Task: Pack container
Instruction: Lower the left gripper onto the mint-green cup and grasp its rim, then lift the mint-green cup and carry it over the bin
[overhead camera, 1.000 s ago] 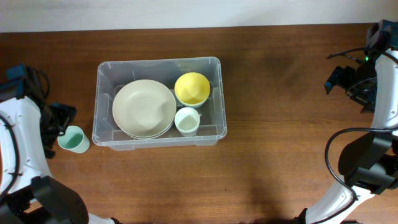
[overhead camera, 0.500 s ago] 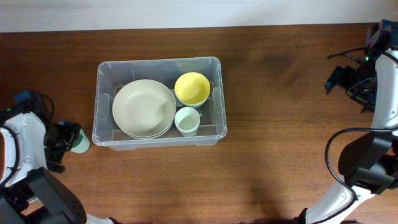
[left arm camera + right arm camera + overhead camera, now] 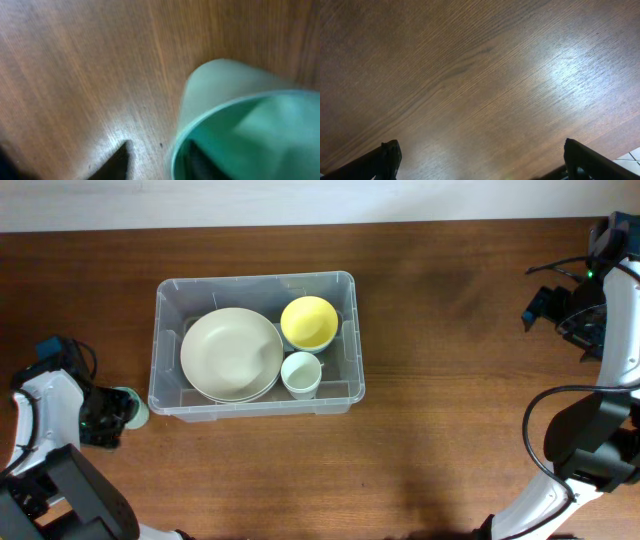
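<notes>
The clear container [image 3: 255, 278] stands left of the table's middle and holds a cream plate [image 3: 232, 355], a yellow bowl [image 3: 308, 322] and a white cup [image 3: 300, 374]. A mint green cup [image 3: 133, 408] sits on the wood just outside its left wall. My left gripper [image 3: 115, 415] is down over this cup [image 3: 240, 115]. In the left wrist view one finger is inside the rim and the other outside, with a strip of wood showing between the outer finger and the wall, so my left gripper [image 3: 160, 160] is only partly open and still closing. My right gripper [image 3: 542, 305] hangs open at the far right [image 3: 480, 160] over bare wood.
The table's back edge meets a pale wall along the top of the overhead view. The right arm's base and cables stand at the right edge [image 3: 590, 440]. Bare wood lies between the container and the right arm.
My left arm came forward and down onto the green cup, covering most of it from above, and its jaws narrowed round the cup's wall. The right arm and the container stayed still.
</notes>
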`<state>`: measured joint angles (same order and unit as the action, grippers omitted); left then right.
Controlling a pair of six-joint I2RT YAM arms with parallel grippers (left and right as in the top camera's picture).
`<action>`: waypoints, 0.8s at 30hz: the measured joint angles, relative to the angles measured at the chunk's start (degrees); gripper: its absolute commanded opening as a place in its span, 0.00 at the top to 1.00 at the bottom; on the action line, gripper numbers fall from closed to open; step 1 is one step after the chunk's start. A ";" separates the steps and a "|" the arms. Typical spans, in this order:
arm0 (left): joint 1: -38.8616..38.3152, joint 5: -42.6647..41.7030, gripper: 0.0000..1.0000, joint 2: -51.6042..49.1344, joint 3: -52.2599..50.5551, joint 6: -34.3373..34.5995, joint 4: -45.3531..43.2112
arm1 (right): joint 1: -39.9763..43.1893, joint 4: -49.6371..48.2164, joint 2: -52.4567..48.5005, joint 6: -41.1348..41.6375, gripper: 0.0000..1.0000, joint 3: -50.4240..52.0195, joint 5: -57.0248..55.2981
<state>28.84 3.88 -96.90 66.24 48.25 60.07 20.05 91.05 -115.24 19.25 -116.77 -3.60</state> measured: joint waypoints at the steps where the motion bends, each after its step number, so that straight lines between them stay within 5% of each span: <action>1: 0.00 -0.37 0.95 0.00 0.00 0.04 -0.22 | 0.00 0.00 0.00 -0.02 0.01 0.00 0.00; 13: 0.02 -2.16 0.99 0.00 2.40 -0.20 -2.93 | 0.00 0.00 0.00 -0.02 0.01 0.00 0.00; 18: 0.00 -5.75 0.99 -0.02 14.67 -3.76 -3.32 | 0.00 0.00 0.00 0.00 0.01 0.00 0.00; 24: -3.61 -16.09 0.99 1.95 33.03 -17.00 -3.76 | 0.00 0.00 0.00 0.00 0.01 0.00 -0.02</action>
<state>25.23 -12.21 -94.96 99.26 31.24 56.31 20.05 91.05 -115.24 19.25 -116.77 -3.62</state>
